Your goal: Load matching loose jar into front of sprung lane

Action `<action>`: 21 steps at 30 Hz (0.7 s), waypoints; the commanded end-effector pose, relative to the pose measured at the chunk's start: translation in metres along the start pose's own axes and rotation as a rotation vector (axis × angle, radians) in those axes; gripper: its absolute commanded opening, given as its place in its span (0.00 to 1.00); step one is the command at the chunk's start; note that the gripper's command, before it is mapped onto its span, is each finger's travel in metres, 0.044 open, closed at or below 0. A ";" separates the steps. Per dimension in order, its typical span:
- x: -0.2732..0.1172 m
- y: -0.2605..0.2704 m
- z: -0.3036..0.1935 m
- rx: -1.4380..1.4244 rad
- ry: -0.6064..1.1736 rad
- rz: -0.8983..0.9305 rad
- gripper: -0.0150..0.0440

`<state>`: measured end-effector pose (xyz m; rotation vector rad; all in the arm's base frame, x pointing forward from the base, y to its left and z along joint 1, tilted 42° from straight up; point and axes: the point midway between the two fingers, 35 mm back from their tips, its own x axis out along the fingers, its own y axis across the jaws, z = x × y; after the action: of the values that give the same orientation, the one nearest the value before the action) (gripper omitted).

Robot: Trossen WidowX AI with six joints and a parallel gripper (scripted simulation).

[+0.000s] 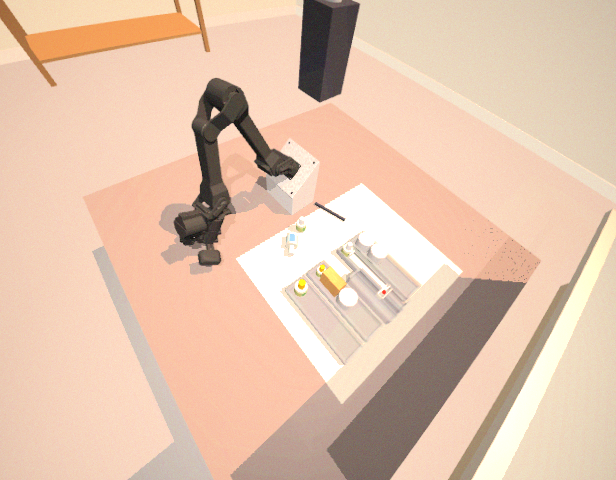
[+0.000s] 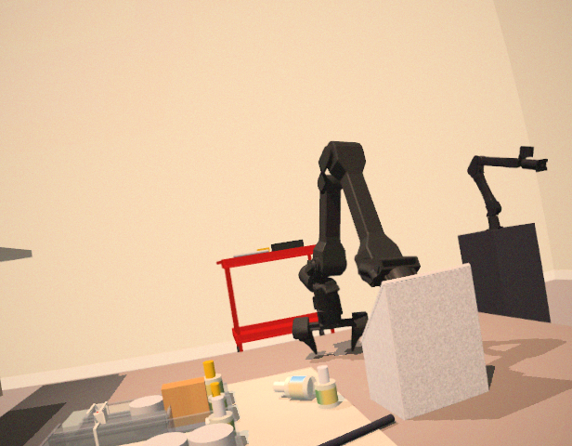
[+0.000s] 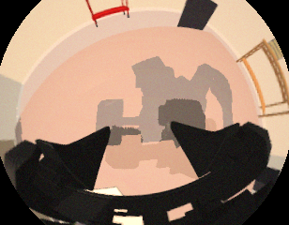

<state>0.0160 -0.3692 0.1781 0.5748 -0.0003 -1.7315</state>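
Observation:
My gripper [image 2: 334, 351] [image 3: 141, 127] is open and empty, pointing down over the floor beside the white mat, away from the jars. A loose jar [image 1: 300, 225] [image 2: 326, 392] with a white cap and green-yellow label stands upright near the mat's edge. Another loose jar [image 1: 291, 240] [image 2: 299, 386] with a blue-marked label lies on its side beside it. A white-capped jar [image 1: 348, 250] [image 2: 219, 413] stands at the arm-side end of a narrow lane, where a pale strip runs back to a white bracket [image 1: 384, 291] [image 2: 99, 413] with a red dot. The pusher plate is too small to tell.
Neighbouring lanes hold yellow-capped jars [image 1: 300, 288] [image 2: 208, 370], an orange box [image 1: 332, 281] [image 2: 184, 398] and white round tubs [image 1: 348, 297] [image 2: 147, 405]. A black rod [image 1: 329, 211] [image 2: 360, 430] lies near the speckled block [image 1: 304, 188] [image 2: 435, 340] at the arm's base.

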 end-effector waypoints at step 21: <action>-0.170 0.098 -0.226 -0.465 0.556 0.192 1.00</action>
<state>0.2148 -0.1912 0.0859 0.7004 0.6202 -1.2782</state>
